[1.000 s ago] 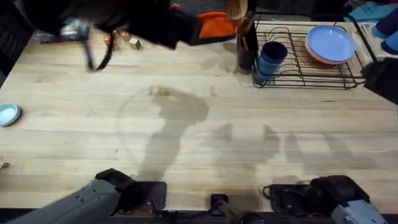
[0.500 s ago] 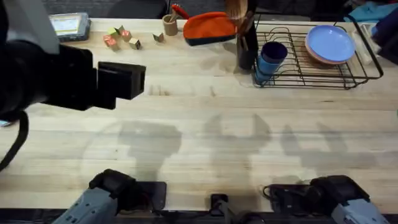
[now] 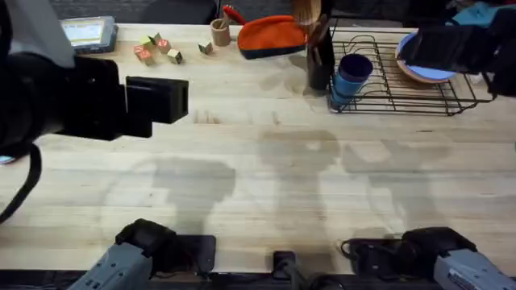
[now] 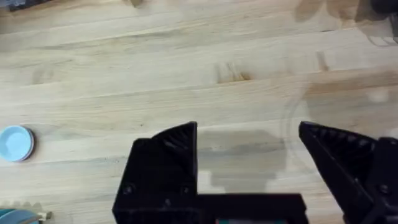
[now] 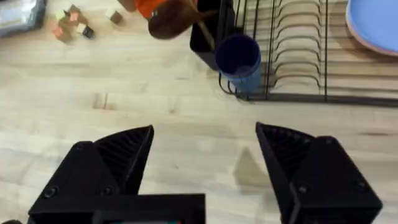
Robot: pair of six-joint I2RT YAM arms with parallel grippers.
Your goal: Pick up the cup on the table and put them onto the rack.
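Well beyond the right gripper's (image 5: 205, 168) spread jaws, the blue cup (image 5: 239, 61) sits in the rack (image 5: 298, 56).

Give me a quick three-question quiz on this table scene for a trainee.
1. True or false: the left hand is shut on the blue cup.
2. Which lies in the rack? A wooden blocks, B blue plate, C orange pouch.
3. Fill in: the right hand has its fingers ___.
Key: 1 false; 2 B; 3 open.
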